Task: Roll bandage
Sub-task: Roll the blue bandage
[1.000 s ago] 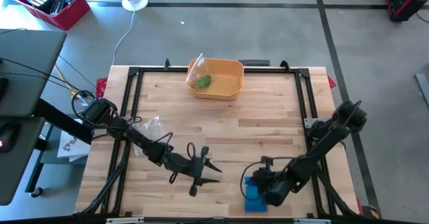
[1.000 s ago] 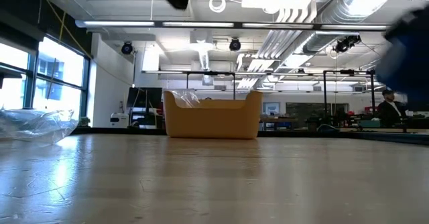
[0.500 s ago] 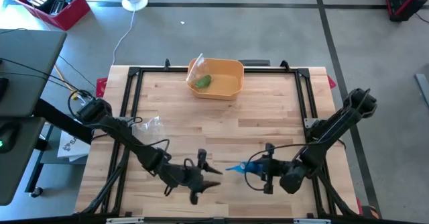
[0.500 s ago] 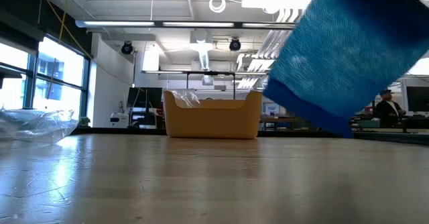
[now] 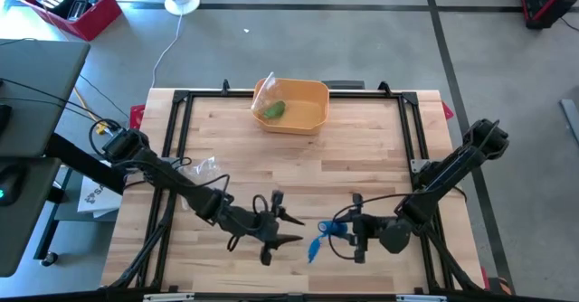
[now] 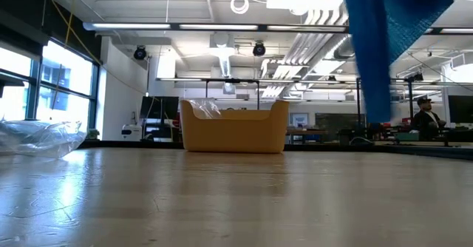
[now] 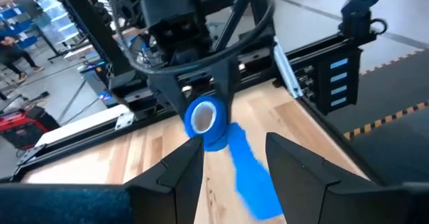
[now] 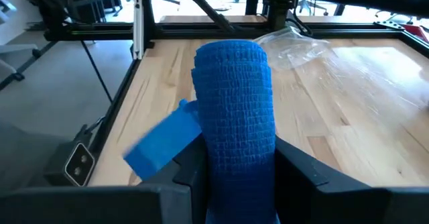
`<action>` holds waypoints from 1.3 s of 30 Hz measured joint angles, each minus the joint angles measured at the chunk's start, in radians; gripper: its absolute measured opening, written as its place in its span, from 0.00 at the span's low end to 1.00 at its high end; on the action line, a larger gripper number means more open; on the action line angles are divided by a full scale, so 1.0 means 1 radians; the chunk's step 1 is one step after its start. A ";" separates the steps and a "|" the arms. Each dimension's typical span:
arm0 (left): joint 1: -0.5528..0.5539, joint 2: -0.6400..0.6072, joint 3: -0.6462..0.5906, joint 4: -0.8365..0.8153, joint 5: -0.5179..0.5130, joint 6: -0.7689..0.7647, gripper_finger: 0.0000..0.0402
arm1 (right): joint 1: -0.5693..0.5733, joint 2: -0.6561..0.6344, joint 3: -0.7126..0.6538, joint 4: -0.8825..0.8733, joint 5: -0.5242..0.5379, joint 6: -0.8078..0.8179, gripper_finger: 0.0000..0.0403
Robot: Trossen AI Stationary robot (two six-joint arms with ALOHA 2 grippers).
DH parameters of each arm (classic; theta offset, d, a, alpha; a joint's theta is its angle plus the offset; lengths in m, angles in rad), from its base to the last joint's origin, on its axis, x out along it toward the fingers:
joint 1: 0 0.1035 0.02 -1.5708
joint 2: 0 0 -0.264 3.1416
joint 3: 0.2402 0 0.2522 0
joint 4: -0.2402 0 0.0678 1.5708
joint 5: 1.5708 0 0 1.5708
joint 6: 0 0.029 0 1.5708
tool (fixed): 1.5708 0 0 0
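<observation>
Change: since half a second earlier, the loose blue tail hung lower, toward the lower centre of the high view, and the left pincer sat slightly higher and nearer the roll.
Bandage: the blue bandage (image 5: 323,239) was held off the table (image 5: 362,157), lower centre-right of the high view; its rolled part (image 8: 234,96) filled the middle of the right wrist view, with a loose strip (image 8: 163,139) trailing off to the left.
Right pincer: the right pincer (image 5: 351,237) was clamped on the roll, one finger (image 8: 301,163) on each side of it.
Left pincer: the left pincer (image 5: 282,229) hovered lower centre in the high view, just left of the bandage, its fingers (image 7: 175,174) spread apart and holding nothing; in its wrist view the roll's open end (image 7: 204,118) faced it.
Low view: the hanging bandage (image 6: 380,40) covered the upper right.
Bin: a yellow bin (image 5: 294,106) stood at the upper centre of the table with a green item (image 5: 274,110) inside.
Plastic bag: a clear plastic bag (image 5: 201,168) lay at the table's left.
</observation>
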 joint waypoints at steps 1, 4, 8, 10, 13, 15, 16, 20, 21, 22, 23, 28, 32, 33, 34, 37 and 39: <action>-0.001 0.000 0.000 0.003 0.002 -0.004 0.39 | 0.000 0.000 0.000 0.000 0.000 0.000 0.28; 0.000 0.000 0.000 0.002 0.002 -0.026 0.39 | 0.000 0.000 0.000 0.000 0.000 0.004 0.28; 0.000 0.000 0.000 -0.006 0.001 -0.063 0.39 | 0.000 0.000 0.000 0.000 0.000 0.027 0.28; 0.000 0.000 -0.001 -0.019 0.001 -0.089 0.39 | 0.000 0.000 0.000 0.000 0.000 0.038 0.28; 0.000 0.000 -0.001 -0.041 0.001 -0.123 0.39 | 0.000 0.000 0.000 -0.001 -0.001 0.045 0.28; 0.000 0.000 -0.001 -0.048 0.001 -0.132 0.39 | 0.000 0.000 0.000 -0.003 -0.001 0.046 0.28; 0.000 0.000 -0.001 -0.048 0.001 -0.131 0.39 | 0.000 0.000 0.000 -0.005 -0.001 0.045 0.28; 0.000 0.000 -0.001 -0.049 0.000 -0.131 0.39 | 0.000 0.000 0.000 -0.005 -0.001 0.046 0.28; 0.000 0.000 -0.001 -0.049 0.000 -0.131 0.39 | 0.000 0.000 0.000 -0.005 -0.001 0.046 0.28; 0.000 0.000 -0.001 -0.049 0.000 -0.131 0.39 | 0.000 0.000 0.000 -0.005 -0.001 0.046 0.28; 0.000 0.000 -0.001 -0.049 -0.001 -0.132 0.39 | 0.000 0.000 0.000 -0.005 -0.001 0.045 0.28; 0.000 0.000 -0.001 -0.049 0.002 -0.179 0.39 | 0.000 0.000 0.000 -0.012 -0.001 0.045 0.28; 0.000 0.000 -0.001 -0.050 0.002 -0.199 0.39 | 0.000 0.000 0.000 -0.025 -0.002 0.045 0.28; 0.000 0.000 -0.001 -0.049 0.003 -0.200 0.39 | 0.000 0.000 0.000 -0.025 -0.002 0.045 0.28; 0.000 0.000 -0.001 -0.049 0.003 -0.198 0.39 | 0.000 0.000 0.000 -0.024 -0.002 0.045 0.28; 0.000 0.000 -0.001 -0.049 0.004 -0.178 0.39 | 0.000 0.000 0.000 -0.024 -0.002 0.054 0.28; -0.002 0.000 -0.001 -0.049 0.015 -0.168 0.39 | 0.000 0.000 0.000 -0.024 -0.002 0.070 0.28</action>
